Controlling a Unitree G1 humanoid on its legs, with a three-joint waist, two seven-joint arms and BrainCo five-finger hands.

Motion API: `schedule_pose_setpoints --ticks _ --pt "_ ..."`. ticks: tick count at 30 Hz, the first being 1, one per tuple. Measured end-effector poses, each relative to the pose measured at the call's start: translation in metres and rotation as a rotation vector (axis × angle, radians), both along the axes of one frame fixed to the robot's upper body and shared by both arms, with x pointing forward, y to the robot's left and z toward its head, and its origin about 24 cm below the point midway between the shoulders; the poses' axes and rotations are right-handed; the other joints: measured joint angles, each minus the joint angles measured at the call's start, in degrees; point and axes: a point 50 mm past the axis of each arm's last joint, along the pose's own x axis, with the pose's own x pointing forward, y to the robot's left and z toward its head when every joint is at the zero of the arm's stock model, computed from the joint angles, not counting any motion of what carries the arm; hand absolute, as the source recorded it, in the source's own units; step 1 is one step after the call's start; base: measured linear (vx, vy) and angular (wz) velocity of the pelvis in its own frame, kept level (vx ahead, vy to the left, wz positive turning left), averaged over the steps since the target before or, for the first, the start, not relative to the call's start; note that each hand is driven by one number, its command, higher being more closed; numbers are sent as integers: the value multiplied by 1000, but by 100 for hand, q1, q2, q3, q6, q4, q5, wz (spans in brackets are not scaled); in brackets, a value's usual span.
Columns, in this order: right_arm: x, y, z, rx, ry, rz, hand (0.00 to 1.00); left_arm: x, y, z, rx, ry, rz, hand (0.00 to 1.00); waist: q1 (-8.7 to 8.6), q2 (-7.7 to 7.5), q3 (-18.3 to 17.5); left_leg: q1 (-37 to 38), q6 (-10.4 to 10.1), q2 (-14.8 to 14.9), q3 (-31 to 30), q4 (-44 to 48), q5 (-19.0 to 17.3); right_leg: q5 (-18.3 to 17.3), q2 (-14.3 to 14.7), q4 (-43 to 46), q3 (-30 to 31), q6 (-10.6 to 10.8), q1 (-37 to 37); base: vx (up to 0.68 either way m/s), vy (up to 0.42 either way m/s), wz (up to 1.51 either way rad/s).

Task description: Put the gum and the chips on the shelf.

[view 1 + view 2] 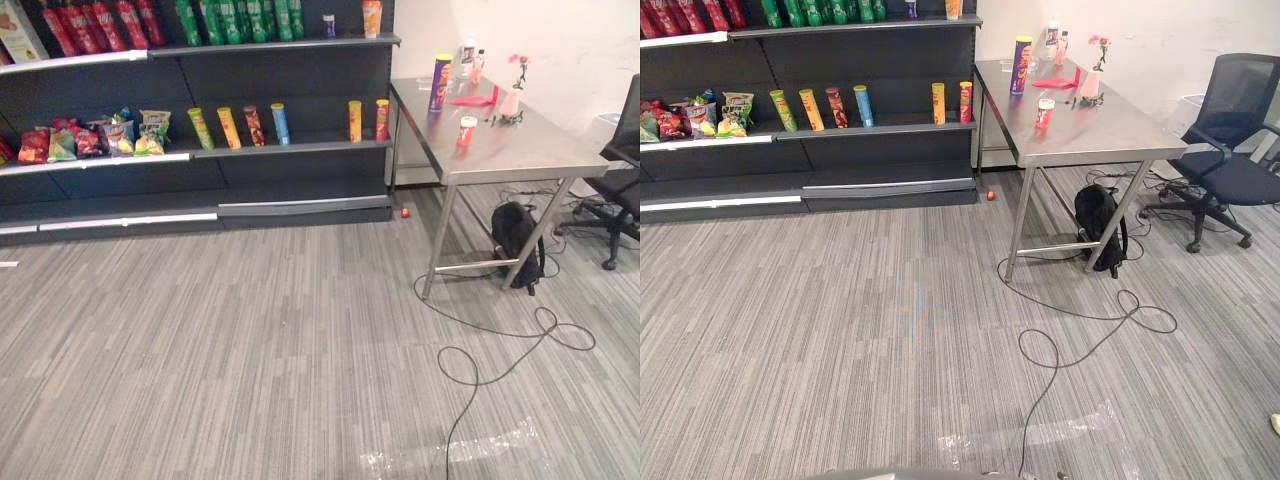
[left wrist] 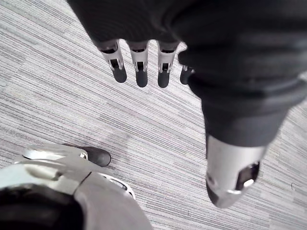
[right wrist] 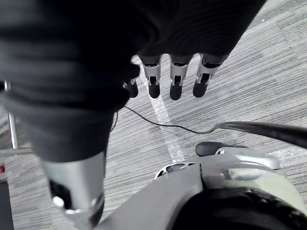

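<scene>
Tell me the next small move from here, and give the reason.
Probably step forward and right toward the steel table. Both the left hand and the right hand hang open and empty above the floor, while the tall purple chips can and the small red tub, likely the gum, stand on the table, well out of reach.

Each robot hand [image 2: 141, 64] has silver, dark-tipped fingers [image 3: 175, 76] under a dark ribbed cover [image 2: 235, 81].

Open floor [image 1: 250, 340] before shelf [image 1: 290, 148]
</scene>
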Motion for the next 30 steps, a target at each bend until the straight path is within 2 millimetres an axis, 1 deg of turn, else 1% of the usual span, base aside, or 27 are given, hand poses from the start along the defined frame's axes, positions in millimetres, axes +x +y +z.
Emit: schedule_pose_setpoints --ticks 3,8,15,18,24,30 --pt "-2 0 0 2 2 -25 0 0 0 0 -1 -2 -1 0 -8 -8 6 30 40 -35 2 -69 36 51 -3 -106 -31 0 74 139 40 5" --pt "1 2 0 4 -7 -28 0 0 1 0 1 -3 -3 0 -25 -50 56 133 32 -97 1 -41 14 58 -36 -250 -90 11 250 108 18 2" --pt "7 3 0 16 -24 -48 0 -1 3 0 13 15 -5 0 -74 -79 119 229 -7 -80 16 -41 -10 56 -30 -253 -154 17 349 -22 -17 3" --pt "9 3 0 30 -33 -57 0 -1 3 0 9 19 -24 0 -105 -76 124 228 -21 -73 45 -43 -22 56 -25 -249 -111 17 338 -98 -17 -3" --pt "8 4 0 79 -49 -78 0 -4 3 -1 -11 52 -28 0 -125 -86 135 298 -3 -18 211 -79 -44 31 24 -231 48 50 321 -104 -22 -14" --pt "5 4 0 87 -49 -98 0 -8 4 -3 -10 78 -26 0 -124 -94 135 291 8 -8 285 -81 -53 29 41 -292 87 44 325 -29 1 -4"
